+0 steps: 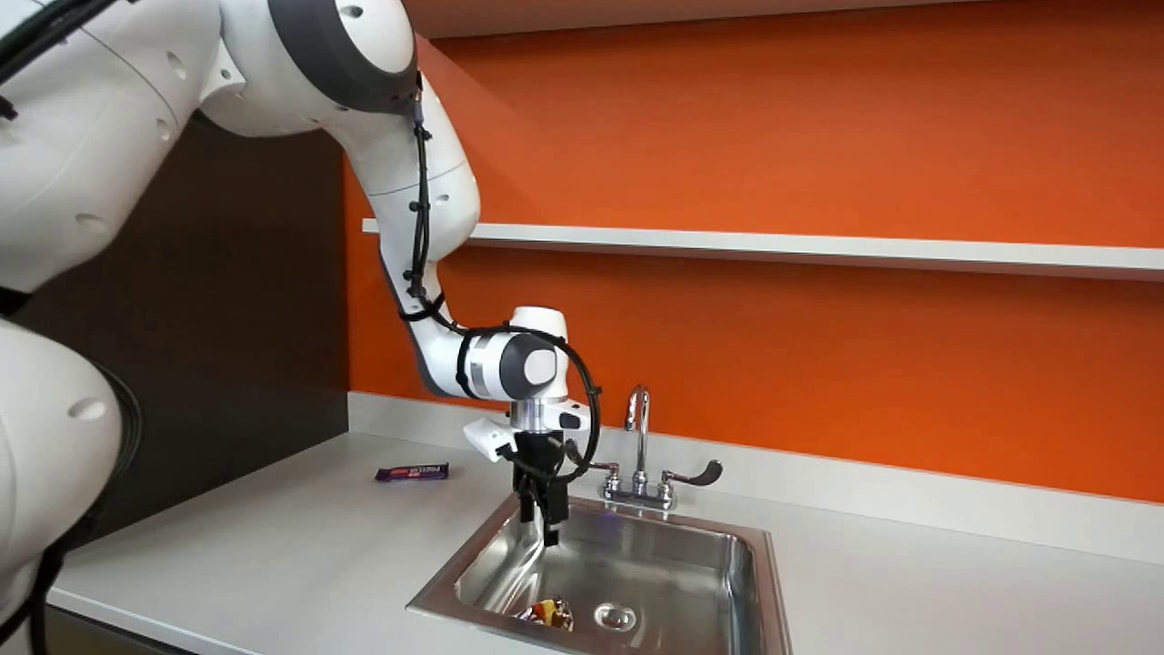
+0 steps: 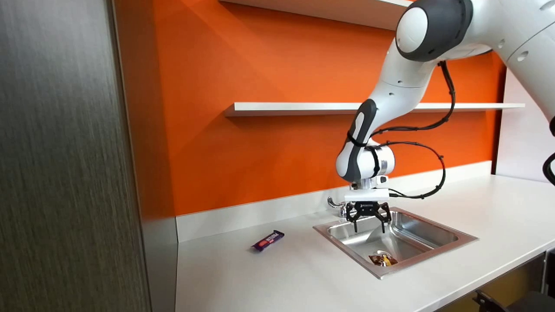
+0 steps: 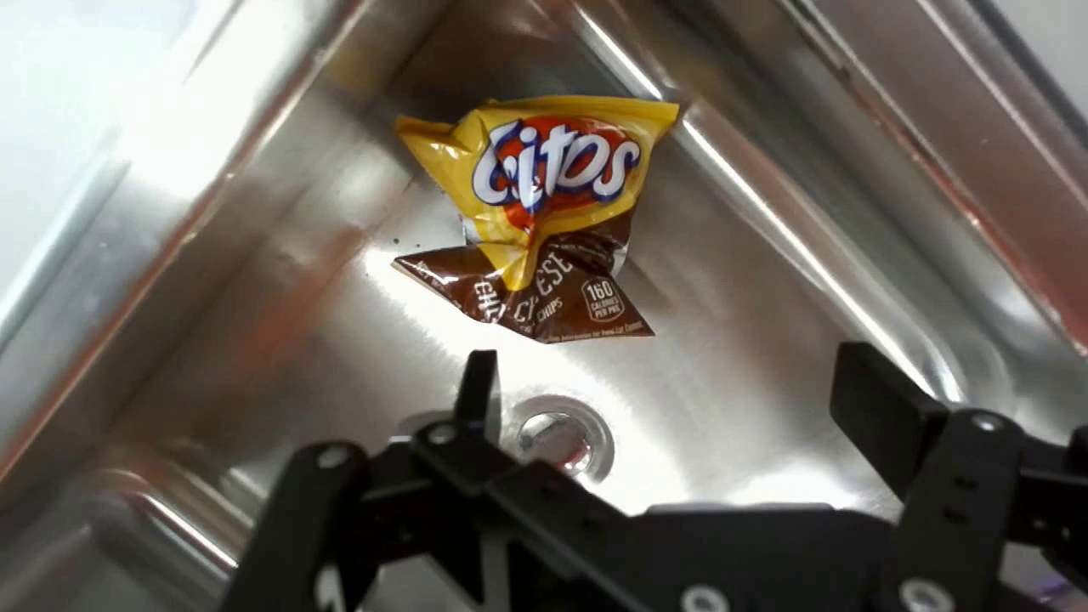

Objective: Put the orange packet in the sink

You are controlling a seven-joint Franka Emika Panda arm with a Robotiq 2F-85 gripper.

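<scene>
The orange packet, yellow on top and brown below, lies crinkled on the sink floor in both exterior views (image 1: 550, 613) (image 2: 383, 260). In the wrist view the packet (image 3: 565, 174) lies just beyond the fingertips, beside the drain. The steel sink (image 1: 655, 571) is set in the white counter and also shows in an exterior view (image 2: 451, 246) and the wrist view (image 3: 722, 289). My gripper (image 1: 538, 532) points down over the sink, above and apart from the packet. It is open with nothing between its fingers in an exterior view (image 2: 369, 231) and the wrist view (image 3: 667, 353).
A chrome faucet (image 1: 641, 446) with two handles stands behind the sink, close to the gripper. A dark purple packet (image 1: 412, 472) lies on the counter (image 1: 273, 537) beside the sink; it also shows in an exterior view (image 2: 268, 240). A white shelf (image 1: 818, 246) runs along the orange wall.
</scene>
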